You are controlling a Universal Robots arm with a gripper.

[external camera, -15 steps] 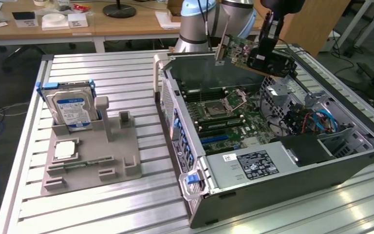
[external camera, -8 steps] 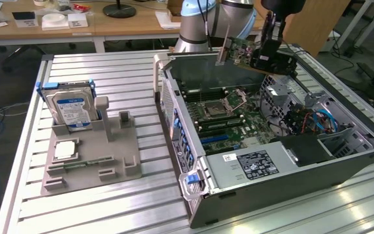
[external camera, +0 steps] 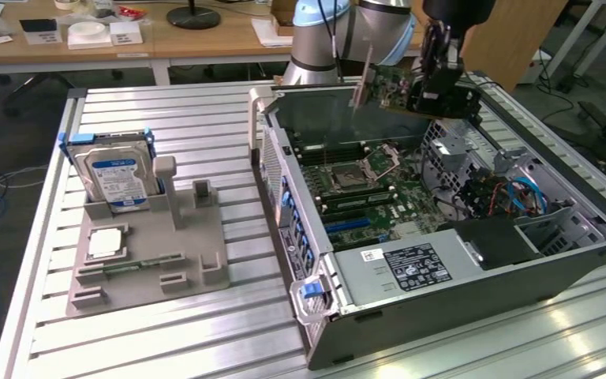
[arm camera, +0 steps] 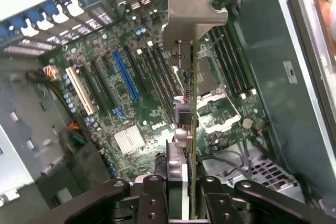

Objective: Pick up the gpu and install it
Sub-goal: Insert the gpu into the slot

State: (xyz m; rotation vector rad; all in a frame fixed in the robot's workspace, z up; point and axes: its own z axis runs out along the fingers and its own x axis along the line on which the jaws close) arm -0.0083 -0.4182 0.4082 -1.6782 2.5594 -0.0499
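black two-fingered hand (external camera: 431,90) partly closed, clamping the thin green circuit-board gpu (external camera: 387,84) with silver end bracket, held clear above the green motherboard (external camera: 361,189) inside the open grey metal computer case (external camera: 555,272) on the slatted aluminium desk (external camera: 177,118). pick-up done; card not yet seated in a slot.

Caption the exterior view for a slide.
The gripper holds the gpu above the open computer case; hard drive stands nearby.
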